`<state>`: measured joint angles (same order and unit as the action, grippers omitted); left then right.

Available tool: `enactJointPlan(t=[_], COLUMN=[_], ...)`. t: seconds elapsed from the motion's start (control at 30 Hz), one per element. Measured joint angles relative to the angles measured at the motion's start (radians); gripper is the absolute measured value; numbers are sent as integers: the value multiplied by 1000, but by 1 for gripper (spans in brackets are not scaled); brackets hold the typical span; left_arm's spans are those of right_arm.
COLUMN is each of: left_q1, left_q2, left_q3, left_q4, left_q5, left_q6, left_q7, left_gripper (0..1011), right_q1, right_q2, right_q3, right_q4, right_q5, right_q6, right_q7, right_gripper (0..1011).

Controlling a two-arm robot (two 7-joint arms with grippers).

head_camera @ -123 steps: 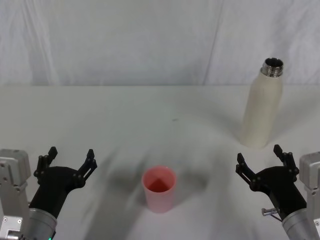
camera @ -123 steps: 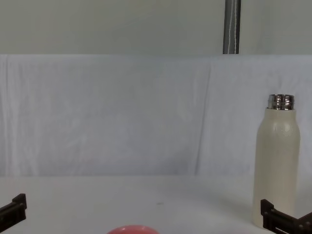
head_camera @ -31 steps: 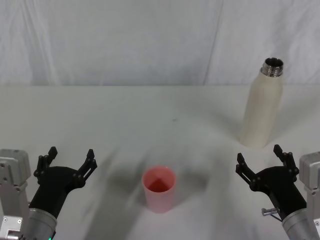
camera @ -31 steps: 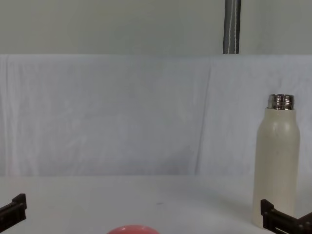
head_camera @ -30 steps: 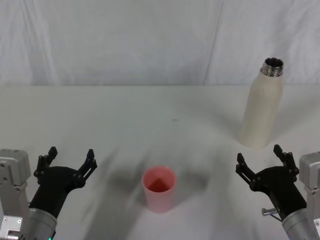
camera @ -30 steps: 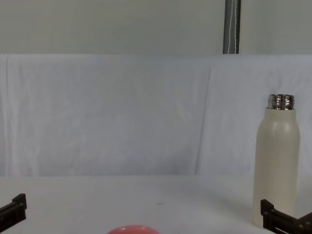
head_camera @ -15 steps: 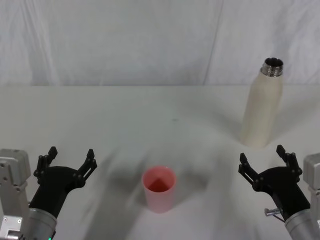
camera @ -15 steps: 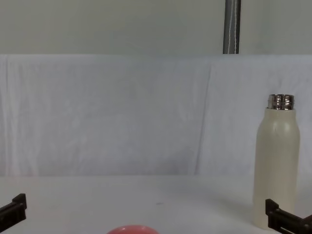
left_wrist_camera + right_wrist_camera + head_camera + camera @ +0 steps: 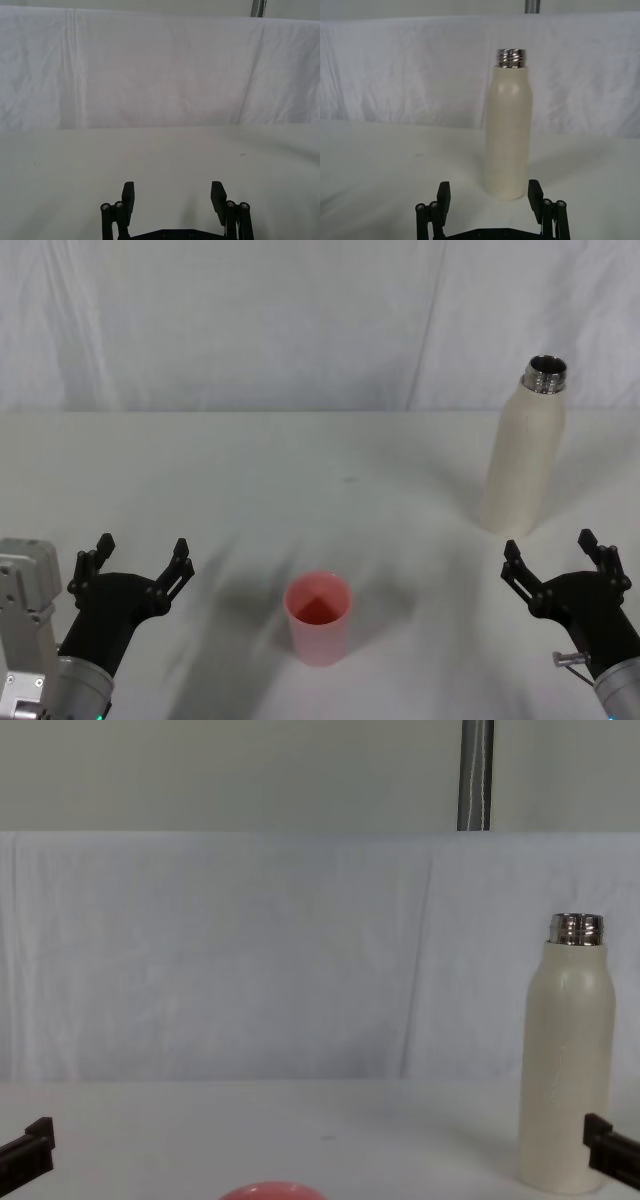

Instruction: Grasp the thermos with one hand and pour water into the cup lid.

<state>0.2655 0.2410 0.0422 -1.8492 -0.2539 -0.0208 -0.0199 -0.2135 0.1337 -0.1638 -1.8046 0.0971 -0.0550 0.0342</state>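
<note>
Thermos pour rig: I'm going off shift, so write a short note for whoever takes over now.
Right tool: open, empty, near side of the thermos, not touching it.
Left tool: open, empty, low on the left.
Thermos: upright, uncapped, far right of the table.
Cup lid: upright near the front centre, mouth up.
Done: nothing grasped or poured.
Left: grasp the thermos, carry it over, pour into the cup lid.

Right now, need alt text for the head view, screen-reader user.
A cream thermos stands upright and uncapped at the far right of a white table, with a pink cup lid open side up near the front centre. The open left gripper and open right gripper hover at the front corners, holding nothing.
</note>
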Motion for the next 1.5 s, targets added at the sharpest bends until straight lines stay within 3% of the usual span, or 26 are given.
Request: enactJointPlan(t=[0.3, 0.57, 1.5], left_q1=[0, 0, 0], left_q2=[0, 0, 0], left_q3=[0, 0, 0], left_q4=[0, 0, 0], left_q5=[0, 0, 0], left_q6=[0, 0, 0], left_q7=[0, 0, 0], left_gripper=[1001, 1001, 1001], right_q1=[12, 56, 298], right_q2=[-11, 1, 37], right_q3=[38, 54, 38], right_q4=[-11, 8, 256], right_q5=[25, 30, 91], right_q6=[12, 29, 4], right_q7=[37, 85, 183], right_gripper=[1000, 1000, 1000])
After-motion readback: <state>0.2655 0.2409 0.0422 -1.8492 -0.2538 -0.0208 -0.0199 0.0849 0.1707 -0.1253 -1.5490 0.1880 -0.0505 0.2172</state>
